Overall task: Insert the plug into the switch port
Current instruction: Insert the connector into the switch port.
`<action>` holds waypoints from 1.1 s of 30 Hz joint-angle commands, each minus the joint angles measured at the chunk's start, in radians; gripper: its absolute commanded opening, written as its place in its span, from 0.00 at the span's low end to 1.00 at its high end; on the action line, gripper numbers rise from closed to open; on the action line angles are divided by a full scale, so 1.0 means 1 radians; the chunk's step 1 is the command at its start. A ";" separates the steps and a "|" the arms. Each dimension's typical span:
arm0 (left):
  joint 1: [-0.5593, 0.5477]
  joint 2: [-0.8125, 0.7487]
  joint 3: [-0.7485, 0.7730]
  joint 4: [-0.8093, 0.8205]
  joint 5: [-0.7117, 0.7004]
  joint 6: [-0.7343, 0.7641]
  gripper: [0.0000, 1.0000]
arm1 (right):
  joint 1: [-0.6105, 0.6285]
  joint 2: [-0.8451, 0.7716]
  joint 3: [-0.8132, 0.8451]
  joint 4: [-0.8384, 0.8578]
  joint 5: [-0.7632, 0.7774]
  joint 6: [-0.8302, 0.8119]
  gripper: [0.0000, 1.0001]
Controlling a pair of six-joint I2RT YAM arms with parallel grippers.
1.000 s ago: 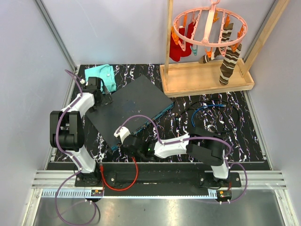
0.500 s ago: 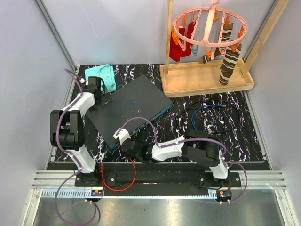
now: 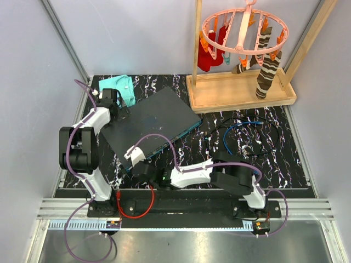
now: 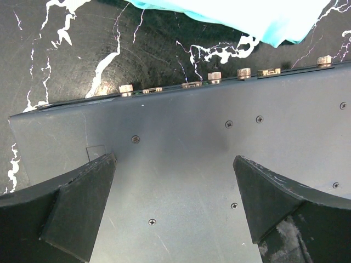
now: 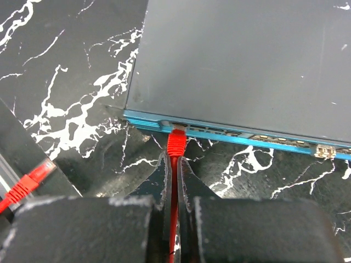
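Right wrist view: my right end effector (image 5: 174,164) is clamped shut on the red cable (image 5: 174,219), with the jaws pinching it just behind the plug (image 5: 175,141). The plug points straight at the teal-blue front edge (image 5: 247,139) of the switch (image 5: 247,60). Its clear tip sits at the first socket from the left corner of that edge; I cannot tell how deep it is seated. A second red plug (image 5: 27,183) lies loose at lower left on the dark bar at the front edge of the black marbled desk (image 5: 66,82). Left wrist view: my left end effector (image 4: 174,161) is spread wide over the grey top panel of the switch near its rear edge, one finger (image 4: 82,208) on each side. I cannot tell whether they press on the panel. A teal cloth (image 4: 247,16) lies just beyond that rear edge. Top external view: the switch (image 3: 151,118) lies flat and diagonal on the desk, between my two arms. A blue cable (image 3: 238,129) lies well to its right, and a wooden rack (image 3: 241,90) with hanging socks stands behind.
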 commanded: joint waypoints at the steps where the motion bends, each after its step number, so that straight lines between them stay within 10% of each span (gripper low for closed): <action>1: -0.001 0.059 -0.029 -0.088 0.071 -0.040 0.99 | 0.004 0.030 0.081 0.183 0.092 0.021 0.00; 33: 0.008 -0.184 -0.146 -0.103 0.036 -0.103 0.99 | 0.005 -0.061 -0.230 0.237 -0.005 0.064 0.00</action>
